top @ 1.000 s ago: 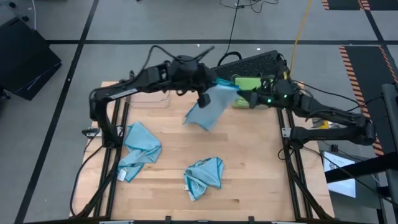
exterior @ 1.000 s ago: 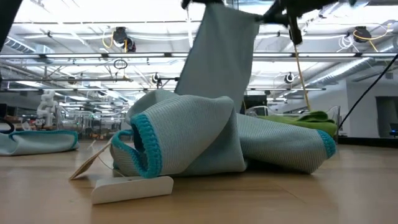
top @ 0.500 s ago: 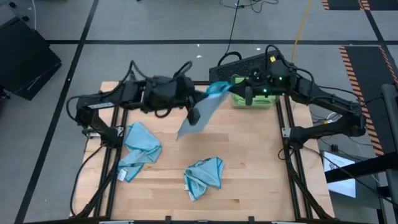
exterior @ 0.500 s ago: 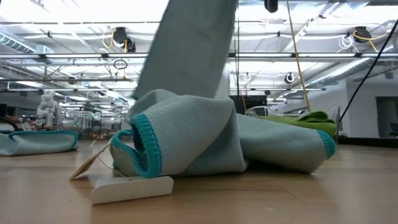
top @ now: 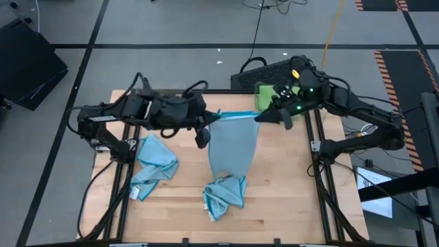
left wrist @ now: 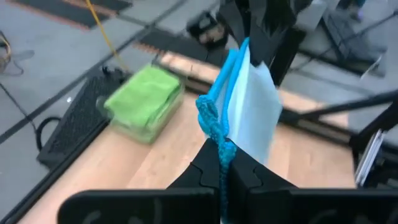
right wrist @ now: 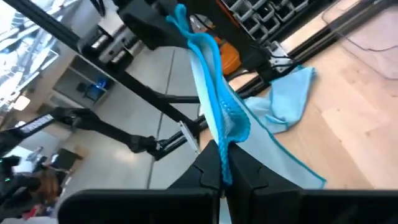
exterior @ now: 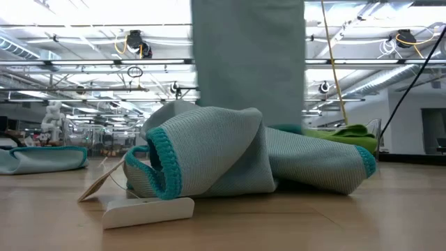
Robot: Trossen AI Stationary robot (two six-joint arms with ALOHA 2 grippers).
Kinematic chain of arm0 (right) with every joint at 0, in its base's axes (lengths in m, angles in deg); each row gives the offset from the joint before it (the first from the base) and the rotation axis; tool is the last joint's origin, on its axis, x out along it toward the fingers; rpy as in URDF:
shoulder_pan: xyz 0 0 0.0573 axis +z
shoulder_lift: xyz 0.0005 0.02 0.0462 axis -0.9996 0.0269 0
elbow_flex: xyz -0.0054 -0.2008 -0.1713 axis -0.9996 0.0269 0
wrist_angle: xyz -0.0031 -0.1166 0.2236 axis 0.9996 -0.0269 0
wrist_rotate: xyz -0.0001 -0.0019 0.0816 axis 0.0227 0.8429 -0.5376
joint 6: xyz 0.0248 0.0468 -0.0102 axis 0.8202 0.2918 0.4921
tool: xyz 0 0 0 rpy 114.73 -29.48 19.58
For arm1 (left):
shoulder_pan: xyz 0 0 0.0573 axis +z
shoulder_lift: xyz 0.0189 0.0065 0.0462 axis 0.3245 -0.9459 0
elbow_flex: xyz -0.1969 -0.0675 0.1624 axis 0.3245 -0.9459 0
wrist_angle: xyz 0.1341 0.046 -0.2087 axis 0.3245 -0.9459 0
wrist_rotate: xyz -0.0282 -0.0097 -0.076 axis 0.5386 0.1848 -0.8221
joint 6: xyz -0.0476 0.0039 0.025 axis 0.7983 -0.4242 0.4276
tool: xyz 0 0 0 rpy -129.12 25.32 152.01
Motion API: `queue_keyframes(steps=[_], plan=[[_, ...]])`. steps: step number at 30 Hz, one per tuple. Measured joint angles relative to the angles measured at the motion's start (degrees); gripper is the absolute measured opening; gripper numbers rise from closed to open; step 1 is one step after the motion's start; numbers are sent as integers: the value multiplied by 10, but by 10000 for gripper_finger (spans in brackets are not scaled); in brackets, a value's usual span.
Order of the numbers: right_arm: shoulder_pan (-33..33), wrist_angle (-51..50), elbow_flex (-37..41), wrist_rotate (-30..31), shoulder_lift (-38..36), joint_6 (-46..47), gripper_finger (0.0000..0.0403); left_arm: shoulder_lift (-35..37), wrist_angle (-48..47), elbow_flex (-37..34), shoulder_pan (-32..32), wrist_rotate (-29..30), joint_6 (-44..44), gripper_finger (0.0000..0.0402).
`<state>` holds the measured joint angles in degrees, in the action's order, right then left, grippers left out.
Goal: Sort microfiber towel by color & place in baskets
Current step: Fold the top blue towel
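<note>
Now hanging flat and square, no longer bunched and slanted as a moment back: blue towel (top: 232,145) stretched by its top hem between both grippers, spreading wide. Left gripper (top: 203,134) clamped shut on one top corner, right gripper (top: 280,116) clamped shut on the other, pulled well apart from each other since the earlier frames. Probably opening it up for folding before binning. Draping below the grippers, lower edge nearly touching a crumpled blue towel (top: 223,194) on the table (top: 274,192). Showing pale blue cloth with brighter teal stitched edging. Sitting just behind the right gripper: clear basket (top: 271,103) with green towel (left wrist: 142,96) inside. Lying near the left gripper: another blue towel (top: 152,165).
</note>
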<state>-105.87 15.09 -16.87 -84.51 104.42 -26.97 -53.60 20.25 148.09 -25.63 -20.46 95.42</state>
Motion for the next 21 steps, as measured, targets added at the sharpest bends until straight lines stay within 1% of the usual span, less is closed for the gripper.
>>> queue_keyframes(steps=[5, 8, 11, 14, 16, 18, 21], plan=[[-3, -5, 0, 34, 35, -4, 0, -10, -28, -12, 39, -61, -18, 1], [-2, -3, 0, 25, 44, 11, 0, -10, -32, -15, 47, -115, -12, 1], [3, 3, 0, -31, 44, 17, 0, -10, -27, -15, 40, -196, -13, 1], [4, 16, 0, -124, 43, 30, 0, -10, -18, -15, 28, -250, -5, 1], [7, 40, 0, -190, 43, 48, 0, -10, -7, -15, 21, -260, -3, 1], [8, 64, 0, -235, 44, 64, 0, -10, -5, -15, 21, -260, 0, 1], [6, 78, 0, -251, 51, 62, 0, -11, -10, -15, 31, -259, -22, 1]])
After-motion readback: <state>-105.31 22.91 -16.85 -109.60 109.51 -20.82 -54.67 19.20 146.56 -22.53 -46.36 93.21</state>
